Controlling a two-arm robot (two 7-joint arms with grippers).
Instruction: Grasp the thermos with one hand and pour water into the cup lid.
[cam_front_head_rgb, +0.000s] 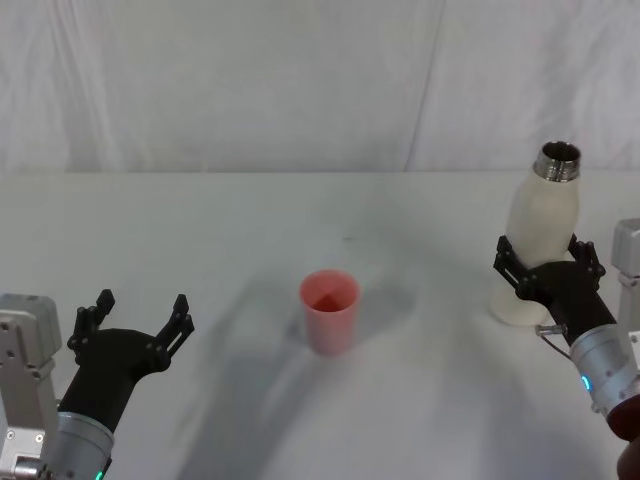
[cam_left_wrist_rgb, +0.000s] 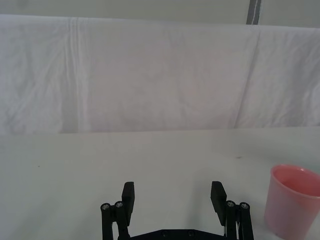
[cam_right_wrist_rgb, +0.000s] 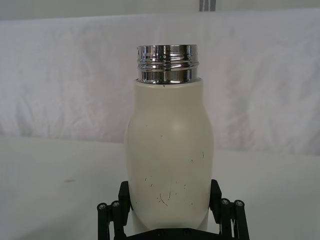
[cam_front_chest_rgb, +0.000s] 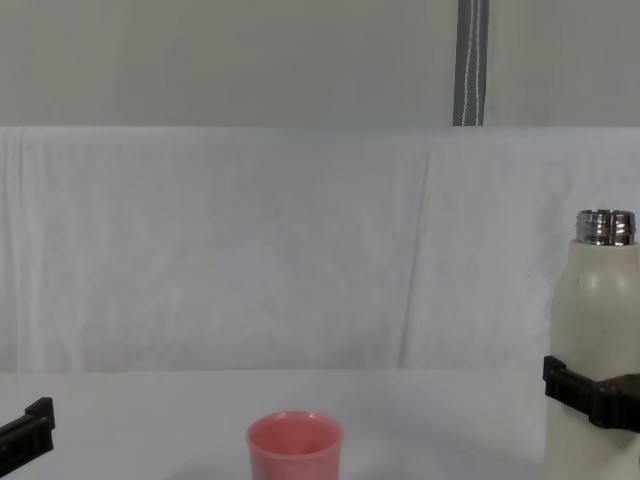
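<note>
My right gripper (cam_front_head_rgb: 545, 262) clasps the upright thermos (cam_front_head_rgb: 538, 240) around the middle of its body, right of the cup lid (cam_front_head_rgb: 329, 311), so I'd squeeze firmly before lifting, left gripper (cam_front_head_rgb: 131, 322) spread empty.

I see a white tabletop (cam_front_head_rgb: 200, 230) running back to a white cloth backdrop (cam_front_head_rgb: 250, 80). Two items stand directly on it. The pink cup lid (cam_front_head_rgb: 329, 311) sits upright, mouth open, near the middle. The cream thermos (cam_front_head_rgb: 536, 240) stands upright at my right, well apart from the cup lid, its steel neck uncapped.
</note>
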